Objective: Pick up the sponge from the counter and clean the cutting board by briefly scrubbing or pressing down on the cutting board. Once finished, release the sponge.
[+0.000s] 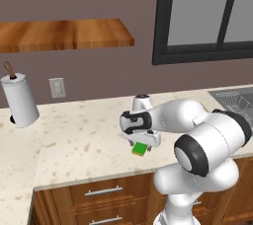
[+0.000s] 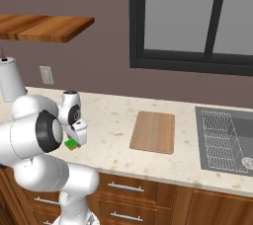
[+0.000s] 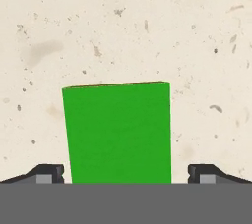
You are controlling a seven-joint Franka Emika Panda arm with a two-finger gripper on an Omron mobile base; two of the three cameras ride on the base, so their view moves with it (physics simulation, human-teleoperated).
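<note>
A: Where, the small green block sponge (image 3: 118, 132) with the yellowish bottom?

B: Flat on the big beige speckled stone counter (image 1: 79, 140), near its front edge, above the wooden drawers (image 1: 101, 192) with silver handles; right under the white arm's two-finger gripper (image 3: 126, 174); in the left base view, peeking out just below the hand (image 1: 140, 149).

A: And the gripper, how wide?

B: Open wide; one dark fingertip (image 3: 49, 173) out past each side of the green block, with a thin strip of bare counter between tip and sponge on both sides; not touching it, as far as can be seen; nothing held.

A: Room around the sponge?

B: Plenty; bare speckled counter past its far edge and off to both sides in the hand view.

A: Where, the thin light-brown wooden cutting board (image 2: 153, 131)?

B: Flat on the same counter, well apart from the sponge, off to the arm's right; open counter between the two; long sides running front to back; near edge set back from the counter's front edge; grey sink (image 2: 225, 142) just off its right side.

A: Anything else close by?

B: White paper towel roll (image 1: 20, 99) standing far to the left near the wall, well clear; dark wooden wall shelf (image 1: 64, 34) high above the counter.
</note>
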